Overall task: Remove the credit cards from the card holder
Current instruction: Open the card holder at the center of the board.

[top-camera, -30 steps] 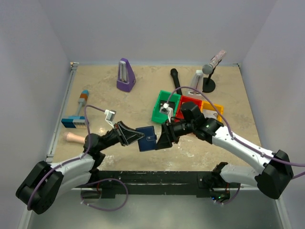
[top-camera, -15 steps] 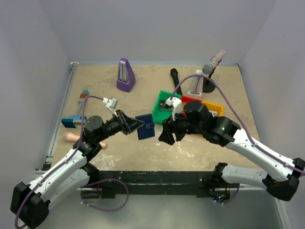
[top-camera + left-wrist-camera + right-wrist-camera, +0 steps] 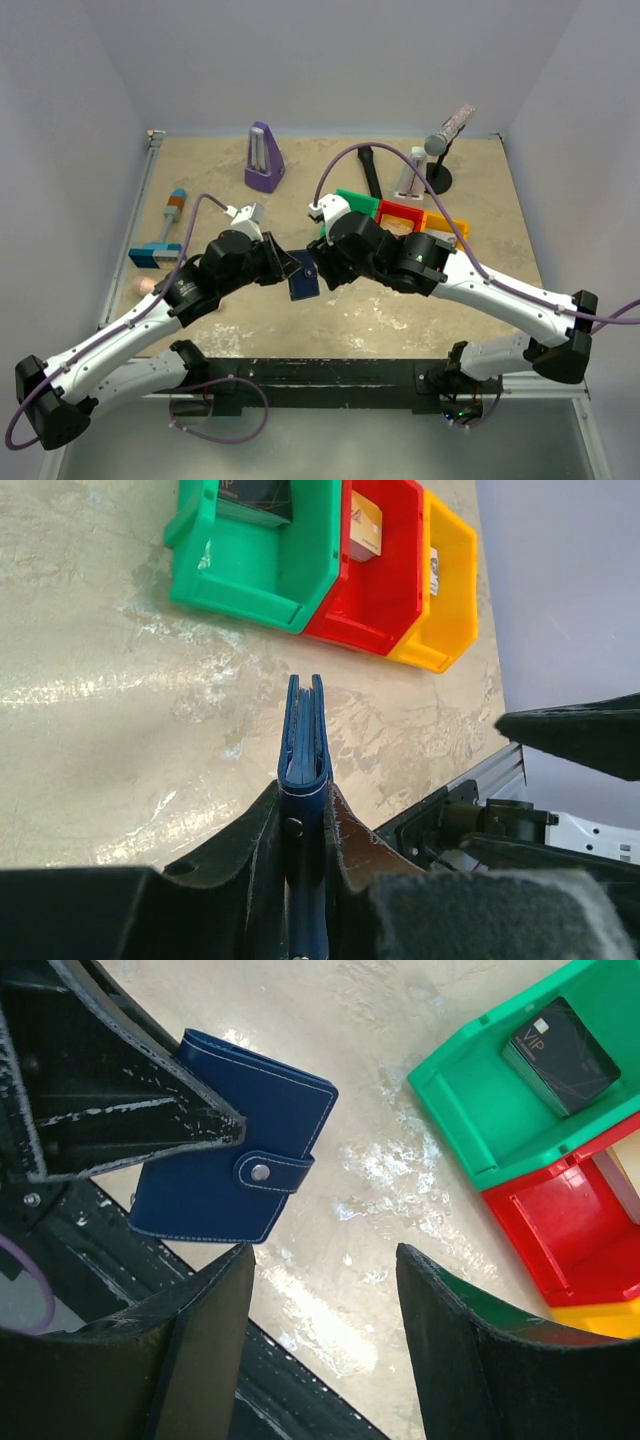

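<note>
One snapped-shut navy leather bifold card holder, held up just near-side of the green plastic bin, left gripper clamped on its spine side, right gripper jaws apart beside it. Probably light, stiffish, slick; I'd pinch the snap tab.

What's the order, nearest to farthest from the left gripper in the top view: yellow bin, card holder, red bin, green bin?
1. card holder, clamped in the left gripper itself.
2. green bin, to its right and farther back.
3. red bin, next in the row to the right.
4. yellow bin, rightmost of the row.
</note>
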You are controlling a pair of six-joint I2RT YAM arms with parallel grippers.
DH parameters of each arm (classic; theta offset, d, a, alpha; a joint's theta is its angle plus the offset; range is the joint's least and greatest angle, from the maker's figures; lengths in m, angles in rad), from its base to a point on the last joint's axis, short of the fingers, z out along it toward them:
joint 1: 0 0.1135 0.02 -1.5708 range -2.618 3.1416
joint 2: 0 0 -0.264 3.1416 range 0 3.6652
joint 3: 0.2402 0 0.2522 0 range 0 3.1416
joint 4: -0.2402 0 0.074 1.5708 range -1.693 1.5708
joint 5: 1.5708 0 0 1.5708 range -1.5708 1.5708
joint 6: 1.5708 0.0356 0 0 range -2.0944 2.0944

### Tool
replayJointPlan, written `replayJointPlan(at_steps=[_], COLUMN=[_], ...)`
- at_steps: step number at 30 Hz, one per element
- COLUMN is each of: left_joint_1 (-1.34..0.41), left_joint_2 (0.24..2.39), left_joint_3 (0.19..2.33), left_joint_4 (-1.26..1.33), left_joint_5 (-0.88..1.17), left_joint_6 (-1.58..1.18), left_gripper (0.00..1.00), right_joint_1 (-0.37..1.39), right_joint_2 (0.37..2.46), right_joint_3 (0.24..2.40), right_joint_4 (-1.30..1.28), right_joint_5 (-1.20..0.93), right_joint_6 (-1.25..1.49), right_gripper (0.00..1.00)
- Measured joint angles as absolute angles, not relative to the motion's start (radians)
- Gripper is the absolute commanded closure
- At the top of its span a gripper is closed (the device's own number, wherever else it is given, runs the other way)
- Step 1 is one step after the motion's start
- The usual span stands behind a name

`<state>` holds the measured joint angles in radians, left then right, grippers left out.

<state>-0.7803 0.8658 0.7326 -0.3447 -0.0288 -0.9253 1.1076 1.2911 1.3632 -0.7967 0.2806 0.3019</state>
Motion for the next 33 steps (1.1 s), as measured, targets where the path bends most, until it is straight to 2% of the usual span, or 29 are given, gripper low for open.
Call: replayJointPlan(at_steps=[5,33], left_joint_1=[-0.817,-0.833], left_joint_2=[0.879,0.861], left_joint_3=[0.807,0.805], left_joint_4=[-0.390,-0.443], left_joint_5=[-0.090,-0.114], left_joint_6=[-0.971,-1.173], left_gripper=[1.00,1.00], right_joint_1=[1.132,1.171], right_joint_2=[1.346,1.460], right_joint_3=[1.393,1.440], right_joint_4=[-0.796,-0.791], right_joint_5=[0.313,0.360], right_joint_6=[0.302,0.307], right_gripper=[0.39,0.44])
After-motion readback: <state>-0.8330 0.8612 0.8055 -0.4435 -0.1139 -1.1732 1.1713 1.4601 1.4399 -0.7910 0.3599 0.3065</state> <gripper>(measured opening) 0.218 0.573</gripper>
